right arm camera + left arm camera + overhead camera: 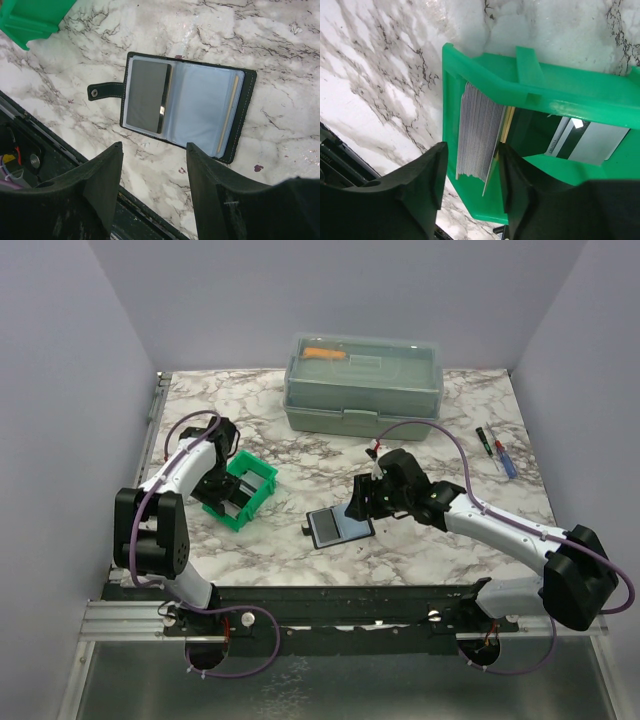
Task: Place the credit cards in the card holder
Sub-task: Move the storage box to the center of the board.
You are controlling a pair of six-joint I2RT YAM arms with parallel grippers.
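At left of the overhead frame, the left arm folds down over the green bin point(262, 478); only its wrist camera shows the left gripper point(471, 147) straddling an upright stack of credit cards point(477, 125), though whether it pinches them cannot be told. Right of centre, the right arm stretches low, its right gripper point(155, 147) half-spread and empty above the card holder point(200, 107), which lies open on the marble table point(300, 562) with one grey card point(147, 95) pocketed.

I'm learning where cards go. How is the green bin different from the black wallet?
The bin is bright green plastic; the wallet is black. The bin holds a thick stack of cards standing on edge; the wallet lies open and flat with a grey card in a pocket. Both sit on the marble table and hold cards.
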